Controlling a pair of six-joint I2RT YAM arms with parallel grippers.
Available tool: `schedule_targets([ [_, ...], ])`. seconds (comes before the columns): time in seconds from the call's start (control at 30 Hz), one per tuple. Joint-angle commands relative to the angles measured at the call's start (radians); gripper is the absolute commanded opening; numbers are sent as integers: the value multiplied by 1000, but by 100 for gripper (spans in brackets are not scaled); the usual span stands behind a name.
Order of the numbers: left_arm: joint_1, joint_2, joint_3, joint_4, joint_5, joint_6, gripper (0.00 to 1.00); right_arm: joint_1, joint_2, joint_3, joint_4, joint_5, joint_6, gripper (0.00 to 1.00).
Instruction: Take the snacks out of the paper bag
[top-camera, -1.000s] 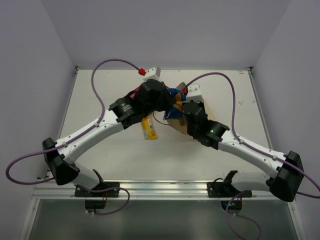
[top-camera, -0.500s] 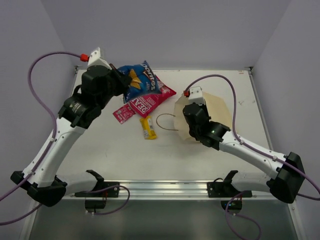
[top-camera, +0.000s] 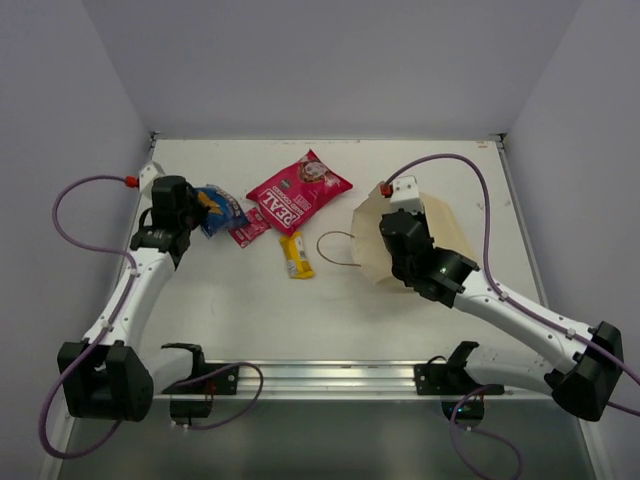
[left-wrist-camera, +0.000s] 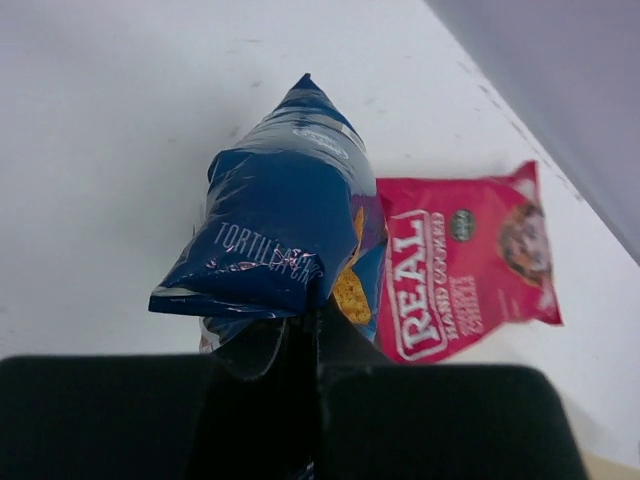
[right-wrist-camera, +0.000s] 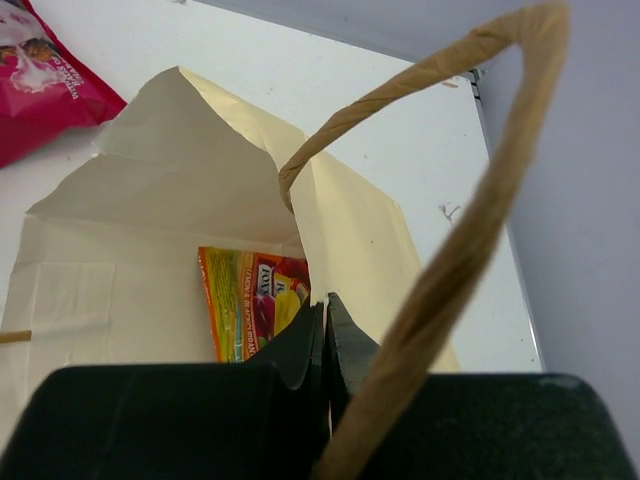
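- Placement of the blue chip bag (left-wrist-camera: 280, 230) looks like the step in hand. The left gripper (left-wrist-camera: 305, 335) is clamping the bag's lower edge near the left edge of the tabletop (top-camera: 330, 300), just beside the small pink packet (top-camera: 247, 228).
- Contact is unclear: I cannot tell whether the chip bag is resting on the tabletop or hanging just above it.
- Doing this well probably means lowering the bag until it is lying flat. It should go on bare surface toward the left edge, not on top of the pink packet. The fingers should open only then, and the arm should back straight out so the foil is not dragged along.
- The right gripper (right-wrist-camera: 325, 320) is showing its fingers together, apparently pinching the wall of the paper bag (right-wrist-camera: 150, 200) at its mouth. One cord handle (right-wrist-camera: 470, 240) is arching over it.
- The paper bag is lying on its side toward the right edge, with its mouth gaping toward the middle of the tabletop.
- A candy bag (right-wrist-camera: 250, 300) is lying inside against the lower wall. Nothing else is showing in there, though the gripper is hiding part of the interior.
- Outside the bag, the magenta pouch (top-camera: 298, 190) and the yellow bar (top-camera: 296, 255) are lying near the middle of the tabletop. The pouch is toward the far edge.
- By my judgement, the candy bag is the one snack left to take out.
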Motion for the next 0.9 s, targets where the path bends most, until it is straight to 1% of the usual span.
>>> schedule_targets([
  [0.0,93,-36,-113,265,40,-74,0,-3,-49,-15,22,-21,-1,0],
  [0.03,122,-44,-168,312,40,-77,0,-3,-61,-17,24,-25,-2,0],
  [0.1,156,-52,-223,364,44,-88,0,-3,-68,-21,22,-38,-5,0],
  [0.13,165,-56,-269,377,51,-95,3,-3,-75,-21,22,-44,-7,0],
  [0.17,174,-59,-294,380,57,-108,14,-3,-77,-21,25,-50,-7,0],
  [0.2,176,-65,-332,378,64,-115,21,-3,-78,-24,30,-57,-10,0],
  [0.23,178,-82,-349,356,67,-134,36,-2,-86,-27,35,-73,-16,0],
  [0.27,178,-94,-362,345,74,-143,44,-3,-88,-32,47,-77,-19,0],
  [0.33,178,-154,-379,273,109,-146,63,-2,-92,-35,53,-94,-33,0],
  [0.37,176,-173,-373,256,127,-122,80,-3,-95,-40,67,-99,-37,0],
  [0.4,176,-188,-333,231,164,-102,86,-3,-98,-46,78,-105,-41,0],
  [0.43,175,-200,-301,163,185,-54,93,-2,-100,-50,91,-108,-74,0],
  [0.47,173,-197,-258,124,208,-28,95,-2,-98,-54,111,-111,-82,0],
  [0.5,172,-194,-175,84,253,-4,97,-3,-97,-55,121,-113,-94,0],
  [0.53,170,-185,-137,13,294,32,99,-2,-94,-55,133,-113,-100,0],
  [0.6,152,-184,-34,-37,375,46,99,-3,-72,-52,156,-116,-114,0],
  [0.67,60,-191,12,-63,399,28,99,-2,-54,-43,174,-117,-120,0],
  [0.7,6,-194,51,-66,376,14,99,-2,-34,-38,176,-122,-123,0],
  [0.73,-104,-188,66,-66,362,-12,99,0,-23,-34,179,-122,-125,0],
  [0.8,-207,-170,106,-66,347,-48,99,-2,-9,-20,180,-122,-130,0],
  [0.83,-306,-139,117,-66,339,-75,98,-2,-3,-18,182,-122,-133,0],
  [0.87,-359,-124,131,-65,327,-88,98,-2,-3,-17,191,-122,-137,0],
])
